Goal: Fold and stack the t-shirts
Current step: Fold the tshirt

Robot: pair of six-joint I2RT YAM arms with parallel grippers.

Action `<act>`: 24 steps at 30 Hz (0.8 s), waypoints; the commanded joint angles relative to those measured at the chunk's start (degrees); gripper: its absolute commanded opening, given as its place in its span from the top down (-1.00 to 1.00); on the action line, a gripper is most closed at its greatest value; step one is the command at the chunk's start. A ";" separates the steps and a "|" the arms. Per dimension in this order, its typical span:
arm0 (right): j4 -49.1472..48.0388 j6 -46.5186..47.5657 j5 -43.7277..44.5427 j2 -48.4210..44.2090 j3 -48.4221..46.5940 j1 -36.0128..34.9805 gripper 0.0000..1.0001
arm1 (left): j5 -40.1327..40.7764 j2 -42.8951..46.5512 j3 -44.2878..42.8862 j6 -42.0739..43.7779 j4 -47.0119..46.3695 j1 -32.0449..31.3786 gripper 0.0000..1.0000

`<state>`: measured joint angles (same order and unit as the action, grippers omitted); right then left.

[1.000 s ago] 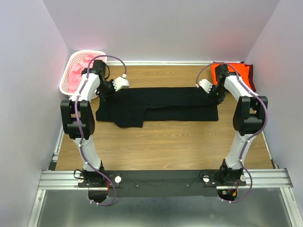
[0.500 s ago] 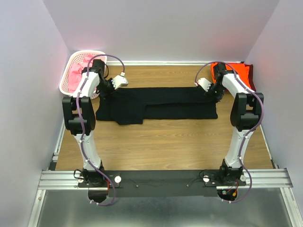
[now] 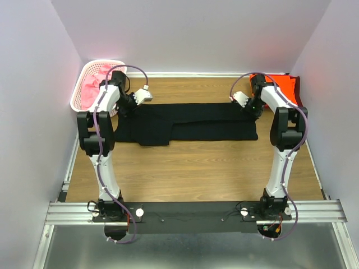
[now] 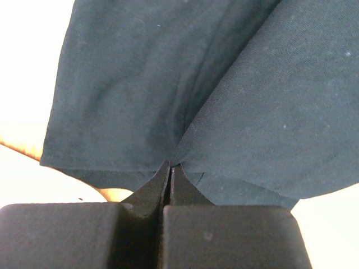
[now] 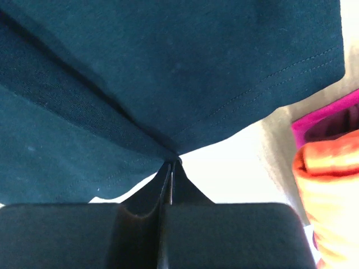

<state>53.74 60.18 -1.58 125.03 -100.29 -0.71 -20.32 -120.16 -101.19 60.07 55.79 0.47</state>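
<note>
The black t-shirt (image 3: 188, 123) lies flat on the wood surface (image 3: 190, 168), stretched between both sets of jaws. The left jaws are pinched tight on its far left edge and the right jaws are clamped on its far right edge. An orange t-shirt (image 3: 287, 87) sits just right of the right jaws, and the pink t-shirts (image 3: 90, 87) are in a basket (image 3: 74, 100) left of the left jaws.
</note>
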 commanded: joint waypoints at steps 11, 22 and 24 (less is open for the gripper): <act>6.03 -19.39 -6.84 -5.84 -2.82 4.22 -0.27 | -5.79 8.52 6.16 -9.53 -2.00 6.21 -0.11; 9.20 -30.47 -18.10 -5.77 6.07 7.12 -0.26 | -3.50 17.06 26.03 -14.37 -13.42 8.40 -0.11; 8.23 -32.23 -18.02 -5.15 7.39 7.65 -0.26 | -3.42 17.15 27.79 -14.90 -14.83 8.58 -0.11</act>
<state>61.08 32.80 -15.81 118.54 -94.76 6.39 -22.81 -103.61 -75.59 47.72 45.52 8.21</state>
